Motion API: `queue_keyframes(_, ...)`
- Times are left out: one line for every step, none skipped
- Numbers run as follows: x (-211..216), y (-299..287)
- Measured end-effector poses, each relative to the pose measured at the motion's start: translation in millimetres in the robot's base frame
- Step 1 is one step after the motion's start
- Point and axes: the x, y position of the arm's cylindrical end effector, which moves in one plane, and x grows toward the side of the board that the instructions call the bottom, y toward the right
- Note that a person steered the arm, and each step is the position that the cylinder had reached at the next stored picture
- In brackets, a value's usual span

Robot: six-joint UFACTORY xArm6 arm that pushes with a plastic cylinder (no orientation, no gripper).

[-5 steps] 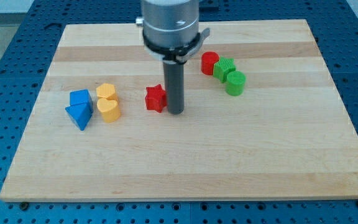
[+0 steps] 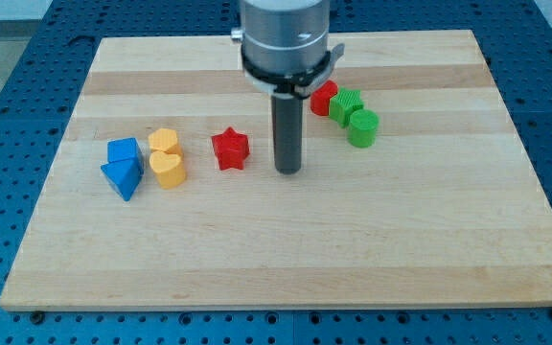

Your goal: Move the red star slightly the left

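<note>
The red star (image 2: 230, 149) lies on the wooden board (image 2: 286, 249) left of centre. My tip (image 2: 288, 172) rests on the board to the star's right, with a clear gap between them. The rod rises to the arm's grey head at the view's top.
Two yellow blocks (image 2: 166, 158), one a heart, sit left of the star. A blue cube (image 2: 123, 151) and a blue triangular block (image 2: 121, 178) lie further left. A red cylinder (image 2: 324, 98), a green block (image 2: 346, 104) and a green cylinder (image 2: 362, 127) cluster at the right.
The red star has shifted a little to the left. My tip has moved right, away from the star, and no longer touches it.
</note>
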Motion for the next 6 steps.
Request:
queue_keyframes(-23.2, -0.2)
queue_keyframes(-25.6, -18.3)
queue_keyframes(-25.6, -41.0)
queue_keyframes(-25.6, -60.9)
queue_keyframes(-25.6, -72.1)
queue_keyframes(-25.6, -76.1)
